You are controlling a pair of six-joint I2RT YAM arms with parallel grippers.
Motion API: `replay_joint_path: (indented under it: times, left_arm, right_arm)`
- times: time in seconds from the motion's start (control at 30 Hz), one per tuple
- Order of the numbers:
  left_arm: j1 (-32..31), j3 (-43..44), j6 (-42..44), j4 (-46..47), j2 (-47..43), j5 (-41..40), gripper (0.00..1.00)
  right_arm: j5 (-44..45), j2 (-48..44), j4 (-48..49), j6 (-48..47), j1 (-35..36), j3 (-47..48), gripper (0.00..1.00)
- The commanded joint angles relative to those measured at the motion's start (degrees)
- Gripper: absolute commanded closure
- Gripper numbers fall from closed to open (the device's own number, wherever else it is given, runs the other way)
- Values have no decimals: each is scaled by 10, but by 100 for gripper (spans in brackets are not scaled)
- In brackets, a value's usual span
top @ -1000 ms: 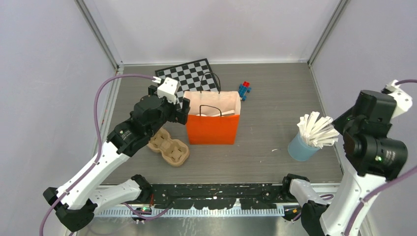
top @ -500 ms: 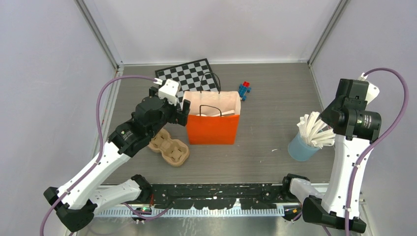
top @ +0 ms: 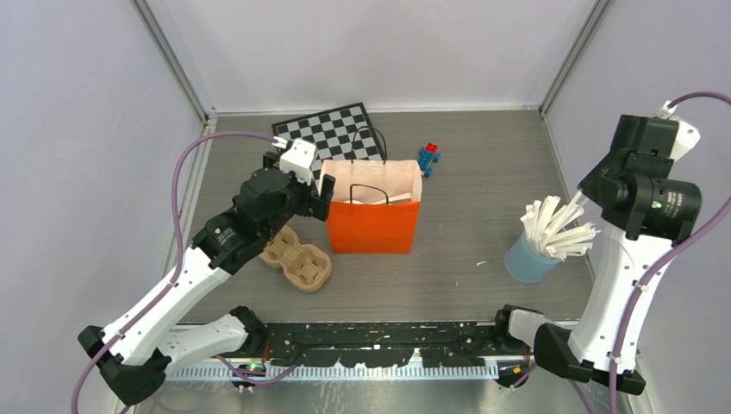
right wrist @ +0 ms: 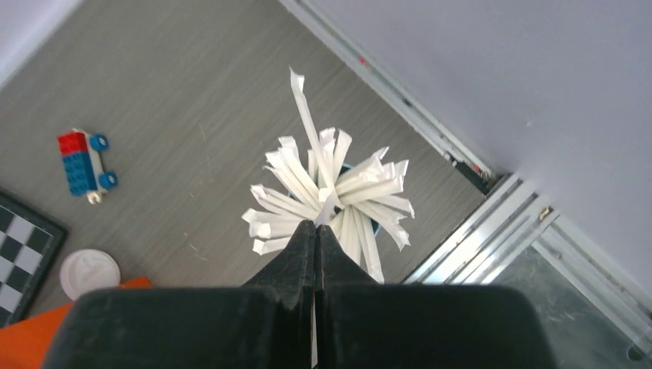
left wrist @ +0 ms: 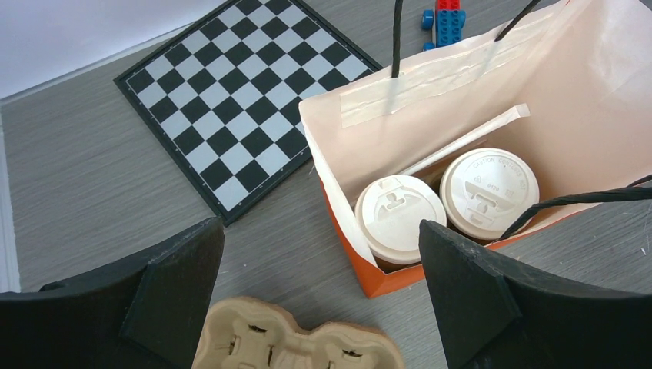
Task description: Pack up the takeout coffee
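**Orange bag holds both coffees; right arm pinches a straw**

Orange paper bag (top: 373, 226) stands open near the middle of the table (top: 465, 181), and from my left wrist view I can look straight down into it. One lidded coffee cup (left wrist: 400, 215) sits upright at the near-left of the bag's floor. A second coffee cup (left wrist: 488, 192) stands just beside it, the white lids close together or touching. A wrapped straw (left wrist: 469, 138) leans inside the bag behind them.

My left gripper (left wrist: 319, 231) hovers above the bag's left corner with its fingers spread wide and nothing between them. The pulp cup tray (left wrist: 296, 346) lies on the table below it, with no cup in the pockets I can see. The chessboard (left wrist: 238, 100) lies flat beyond, and a toy brick car (left wrist: 442, 15) sits behind the bag.

My right gripper (right wrist: 316, 231) hangs over the blue tumbler (top: 526, 259) of straws (right wrist: 330, 192). Its fingers are pressed together on one thin white straw from the bunch.
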Motion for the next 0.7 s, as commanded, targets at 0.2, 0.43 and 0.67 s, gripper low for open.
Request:
replay_joint_path:
  times: [0.2, 0.43, 0.67]
  left_arm:
    - [4, 10, 7, 31, 4, -2, 0]
    - [4, 26, 5, 27, 15, -2, 0]
    - [4, 61, -10, 10, 36, 4, 0]
  right_arm:
    - [4, 41, -126, -2, -3, 289, 100]
    - [-79, -5, 16, 59, -3, 265, 100]
    - [-314, -76, 176, 163, -3, 50, 100]
